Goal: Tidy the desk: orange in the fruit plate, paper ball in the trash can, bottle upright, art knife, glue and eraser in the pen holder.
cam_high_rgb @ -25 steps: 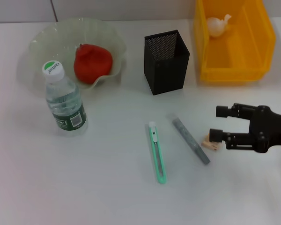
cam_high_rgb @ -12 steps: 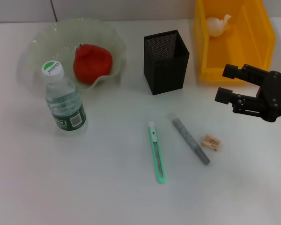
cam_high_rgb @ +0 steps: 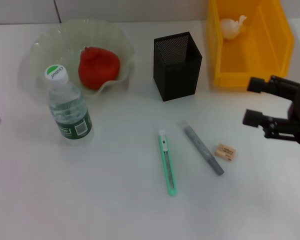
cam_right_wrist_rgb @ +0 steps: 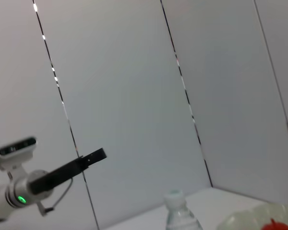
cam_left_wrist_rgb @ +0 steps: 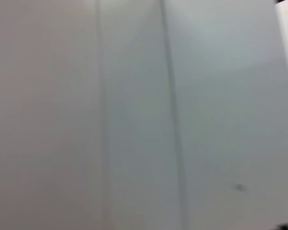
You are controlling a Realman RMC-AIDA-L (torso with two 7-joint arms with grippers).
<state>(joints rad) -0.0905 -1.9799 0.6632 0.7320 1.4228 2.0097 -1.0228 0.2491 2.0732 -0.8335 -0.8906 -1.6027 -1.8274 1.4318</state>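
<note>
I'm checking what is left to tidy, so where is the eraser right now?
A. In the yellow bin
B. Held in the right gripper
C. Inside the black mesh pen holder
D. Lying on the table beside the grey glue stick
D: in the head view the eraser lies flat on the table next to the glue stick, while the open right gripper hangs apart from it and holds nothing.
</note>
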